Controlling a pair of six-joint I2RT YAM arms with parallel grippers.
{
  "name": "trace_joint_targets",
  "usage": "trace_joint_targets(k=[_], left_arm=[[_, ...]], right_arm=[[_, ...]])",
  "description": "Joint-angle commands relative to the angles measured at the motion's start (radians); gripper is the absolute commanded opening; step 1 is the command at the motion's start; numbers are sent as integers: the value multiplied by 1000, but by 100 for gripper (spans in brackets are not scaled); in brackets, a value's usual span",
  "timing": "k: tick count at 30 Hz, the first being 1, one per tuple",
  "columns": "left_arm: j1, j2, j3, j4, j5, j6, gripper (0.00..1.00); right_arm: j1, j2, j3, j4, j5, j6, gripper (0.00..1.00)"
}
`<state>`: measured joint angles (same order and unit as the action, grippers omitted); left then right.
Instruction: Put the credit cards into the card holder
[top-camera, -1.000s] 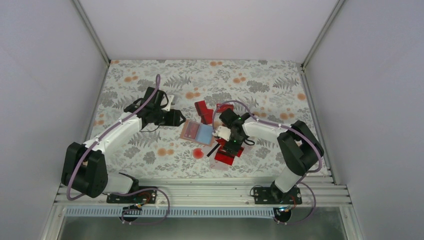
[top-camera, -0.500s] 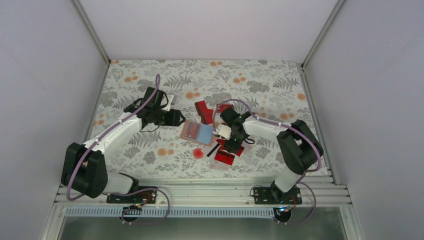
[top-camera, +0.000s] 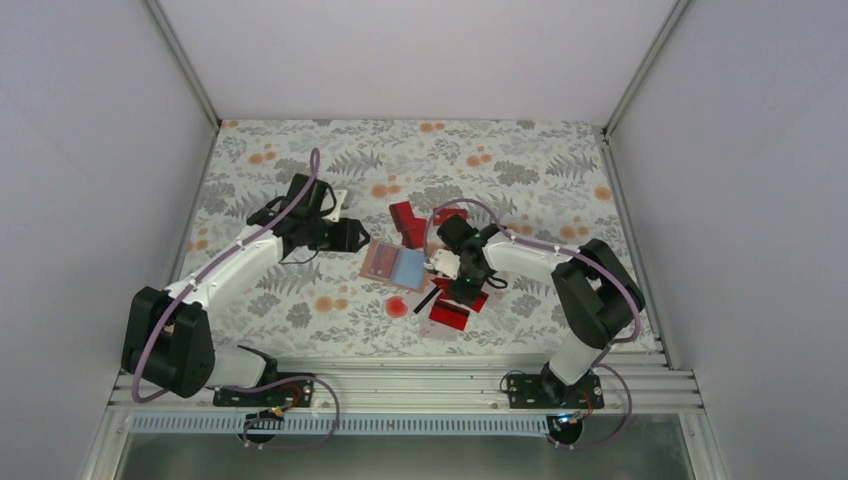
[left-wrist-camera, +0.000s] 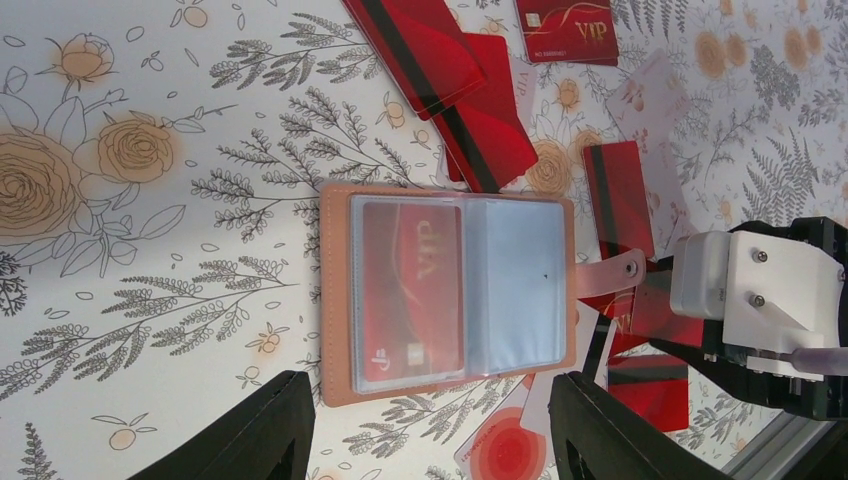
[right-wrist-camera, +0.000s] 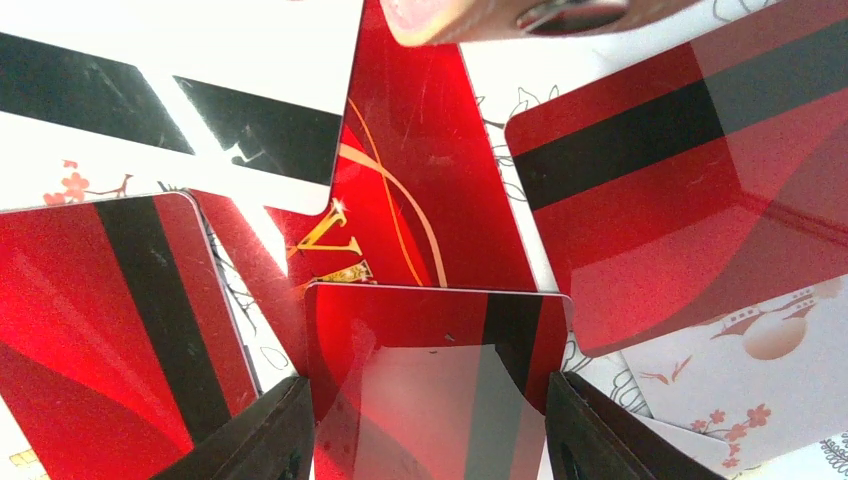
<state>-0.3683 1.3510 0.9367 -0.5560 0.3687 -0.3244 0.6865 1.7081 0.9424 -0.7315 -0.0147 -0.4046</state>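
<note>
Gold "VIP" lettering was legible on three red credit cards in the left wrist view. One was the sleeved card (left-wrist-camera: 410, 290) in the left clear pocket of the card holder (left-wrist-camera: 336, 300), one was a loose card (left-wrist-camera: 565, 28) beyond it, and one was a half-buried card (left-wrist-camera: 521, 82) under a black-striped one.

The single holder lay open and flat on the floral table (left-wrist-camera: 150, 300), its studded strap (left-wrist-camera: 610, 270) pointing at the right arm. The left pincer (left-wrist-camera: 432, 420) hung over the holder's near edge with its fingers apart and nothing between them.

In the right wrist view a gold "V" showed on a red card (right-wrist-camera: 400, 180). At least six cards overlapped there. Four were red, three of them black-striped, one was white with a black stripe (right-wrist-camera: 150, 90), and one was pale with blossoms (right-wrist-camera: 740, 370).

The right pincer (right-wrist-camera: 428, 400) straddled a striped red card (right-wrist-camera: 430, 330) whose edges reached both fingers. Whether it was clamped could not be told.
</note>
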Motion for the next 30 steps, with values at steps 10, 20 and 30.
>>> trace_joint_targets(k=[10, 20, 30], left_arm=[[5, -26, -9, 7, -8, 15, 60], [4, -31, -16, 13, -1, 14, 60], [5, -41, -21, 18, 4, 15, 60]], right_arm=[[16, 46, -22, 53, 41, 37, 54], [6, -5, 58, 0, 35, 36, 53], [2, -29, 121, -43, 23, 58, 54]])
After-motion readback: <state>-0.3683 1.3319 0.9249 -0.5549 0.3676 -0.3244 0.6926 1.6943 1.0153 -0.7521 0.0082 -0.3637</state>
